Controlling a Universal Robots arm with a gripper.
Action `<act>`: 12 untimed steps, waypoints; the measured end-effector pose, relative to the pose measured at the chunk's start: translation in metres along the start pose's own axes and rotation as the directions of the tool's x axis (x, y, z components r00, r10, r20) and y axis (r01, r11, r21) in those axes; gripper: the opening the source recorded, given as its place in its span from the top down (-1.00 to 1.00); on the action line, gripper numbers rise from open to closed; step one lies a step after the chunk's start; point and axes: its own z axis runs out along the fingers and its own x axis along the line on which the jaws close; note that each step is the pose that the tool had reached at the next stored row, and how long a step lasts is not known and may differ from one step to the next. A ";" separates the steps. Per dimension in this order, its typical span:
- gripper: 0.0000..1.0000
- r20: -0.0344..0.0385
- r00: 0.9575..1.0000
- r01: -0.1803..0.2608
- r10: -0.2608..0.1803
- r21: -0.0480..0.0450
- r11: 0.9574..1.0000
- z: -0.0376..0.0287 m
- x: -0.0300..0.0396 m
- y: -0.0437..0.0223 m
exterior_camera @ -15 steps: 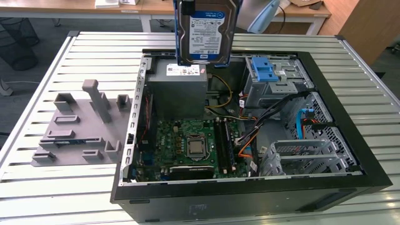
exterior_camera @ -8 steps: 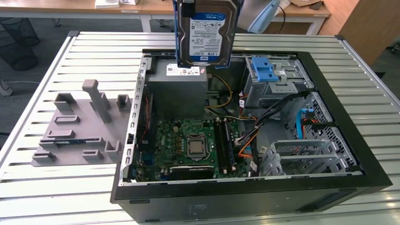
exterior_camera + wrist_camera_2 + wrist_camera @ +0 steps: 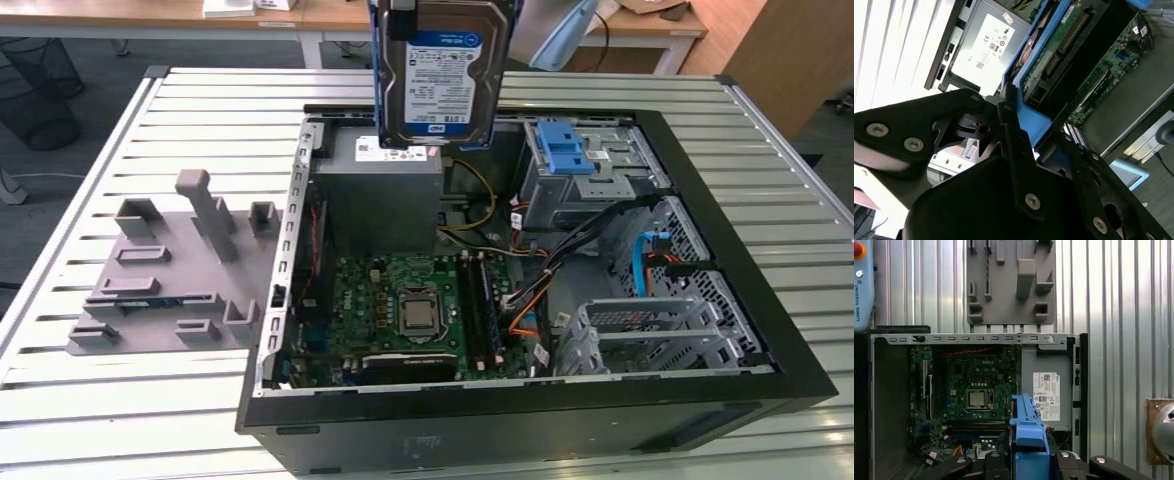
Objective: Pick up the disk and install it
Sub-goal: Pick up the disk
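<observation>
Grey slotted fixture [image 3: 174, 270] sits on the slatted table [image 3: 80, 400] on the exterior view's left, with the open PC case [image 3: 534, 415] beside it. The disk [image 3: 441, 75] hangs upright over the power supply [image 3: 380, 190], left of the blue drive-cage latch [image 3: 563, 150]. In the second wrist view the gripper [image 3: 1004, 102] is clamped onto its blue frame.

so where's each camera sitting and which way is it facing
Exterior view: off the arm, looking down into the open computer case; the disk hangs above it.
First wrist view: on the arm, looking straight down past the tool.
Second wrist view: close along the tool's black links.
Both wrist views share the disk's blue frame and the grey box.
</observation>
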 end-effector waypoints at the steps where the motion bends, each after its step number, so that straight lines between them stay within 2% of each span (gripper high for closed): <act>1: 0.27 0.000 1.000 0.000 0.000 0.000 1.000 0.0000 0.0007 0.0000; 12: 0.27 -0.001 1.000 0.000 0.000 0.000 1.000 -0.0001 0.0080 -0.0003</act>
